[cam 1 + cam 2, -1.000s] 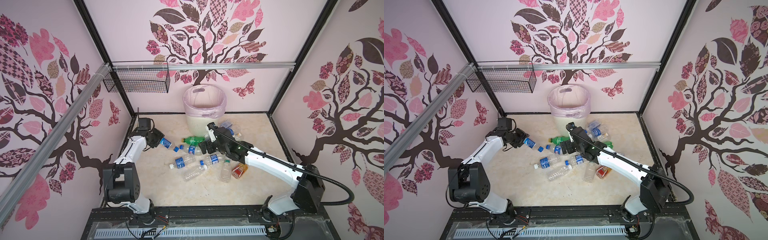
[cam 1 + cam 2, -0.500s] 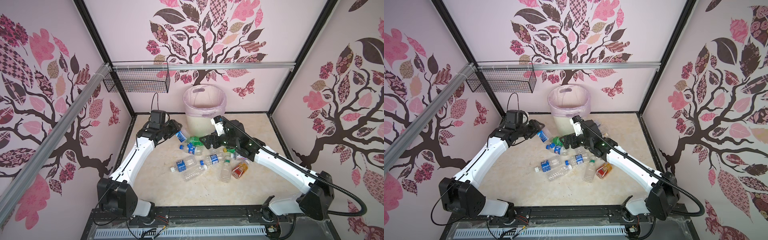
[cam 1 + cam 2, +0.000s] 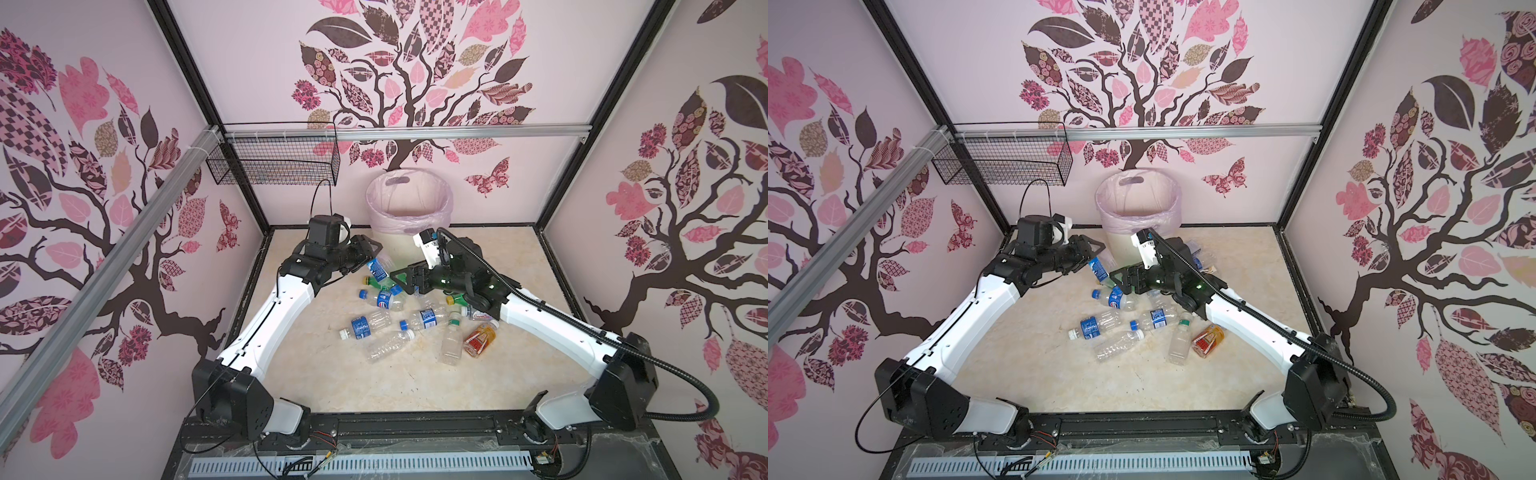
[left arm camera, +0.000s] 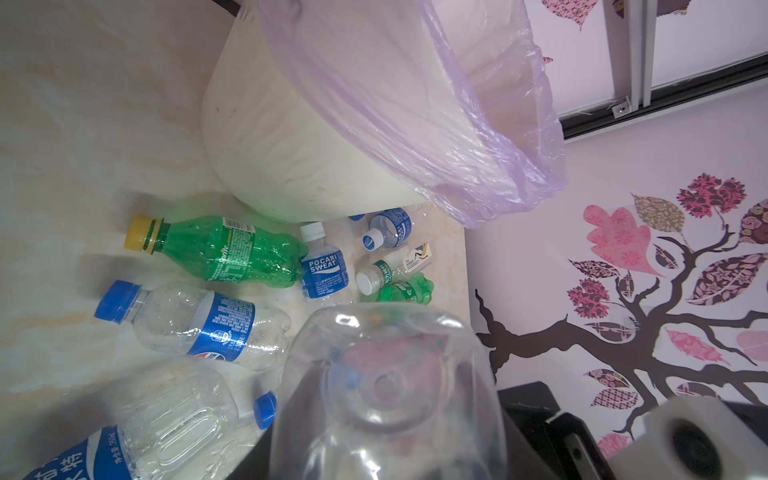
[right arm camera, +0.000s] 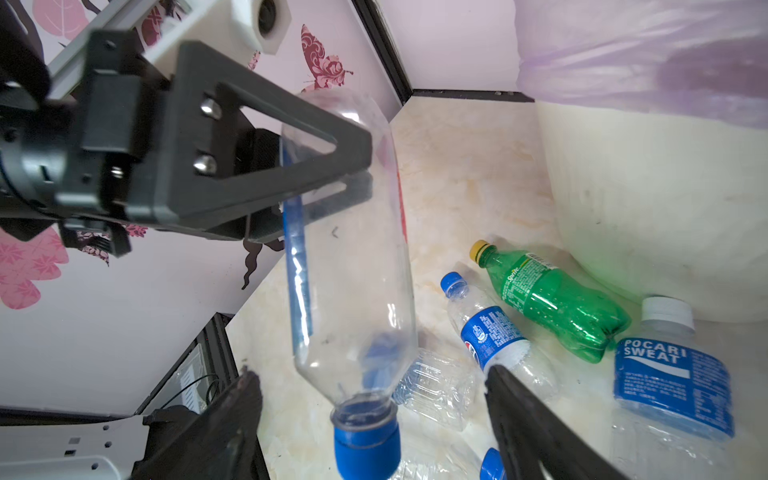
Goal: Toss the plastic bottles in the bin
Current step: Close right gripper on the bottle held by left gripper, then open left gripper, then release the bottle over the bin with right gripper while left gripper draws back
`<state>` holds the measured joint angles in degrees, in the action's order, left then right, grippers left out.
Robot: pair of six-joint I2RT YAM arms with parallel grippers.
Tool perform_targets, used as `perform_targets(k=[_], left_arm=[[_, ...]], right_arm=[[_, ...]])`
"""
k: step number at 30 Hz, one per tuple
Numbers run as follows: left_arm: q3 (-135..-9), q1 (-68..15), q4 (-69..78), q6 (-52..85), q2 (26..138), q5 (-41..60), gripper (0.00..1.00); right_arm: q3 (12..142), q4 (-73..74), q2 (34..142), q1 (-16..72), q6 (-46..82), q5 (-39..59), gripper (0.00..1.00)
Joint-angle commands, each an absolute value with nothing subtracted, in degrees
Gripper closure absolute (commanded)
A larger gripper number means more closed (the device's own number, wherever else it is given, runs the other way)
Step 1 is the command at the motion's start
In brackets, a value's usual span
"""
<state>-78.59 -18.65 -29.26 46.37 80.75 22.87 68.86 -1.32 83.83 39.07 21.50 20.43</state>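
1. Left pincer (image 5: 365,174) clenched on a clear bottle (image 5: 353,270) with a blue label. Its fingers (image 5: 257,191) clamp the body toward the base, and the blue-capped end points down.
2. Clear bottle is held clear of the desk (image 3: 374,386). In both top views the clear bottle (image 3: 377,269) (image 3: 1098,268) shows in front of the bin's wall, below the rim and not over the opening.
3. Right pincer (image 3: 397,279) released: jaws spread wide, gripping nothing. It faces the left pincer, tips near the held bottle. In the right wrist view the bottle's cap hangs in the gap between its fingers (image 5: 523,415), with no contact seen.
4. Bin (image 3: 397,245): round, cream-white, upright at the back of the desk by the rear wall. A pale pink bag (image 3: 374,208) is folded over its rim.
5. Just beside the bin's foot, on the desk:
   - a green bottle (image 4: 232,255) with a yellow cap lies on its side;
   - a Pocari Sweat bottle (image 4: 324,270) rests against the green bottle's base end;
   - a second green bottle (image 4: 405,289) lies farther along;
   - a Pepsi bottle (image 4: 199,324) with a blue cap lies alongside the first green one.
6. Toward the front of the desk, more clear bottles lie on their sides. A pale bottle (image 3: 451,343) with a green cap lies there too, with an orange-red labelled bottle (image 3: 480,340) just beside it.
7. Black wire mesh basket (image 3: 274,166) hangs from the rail at the left rear corner, well apart from the bottles.
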Motion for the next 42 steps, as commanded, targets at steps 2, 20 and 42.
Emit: perform_targets(k=[2,20,42], left_arm=[[-81.56,-18.89,-27.42,47.68,78.24,25.87,0.51],[-81.57,-20.56,-25.37,50.32,78.62,25.57,0.46],[-102.64,-20.5,-39.45,23.75,76.91,10.12,0.03]], right_arm=[[72.14,2.63,87.27,39.56,23.38,23.38,0.16],[74.29,2.41,88.7,41.86,22.71,18.82,0.44],[109.75,-21.12,91.18,38.2,3.55,-14.38,0.53]])
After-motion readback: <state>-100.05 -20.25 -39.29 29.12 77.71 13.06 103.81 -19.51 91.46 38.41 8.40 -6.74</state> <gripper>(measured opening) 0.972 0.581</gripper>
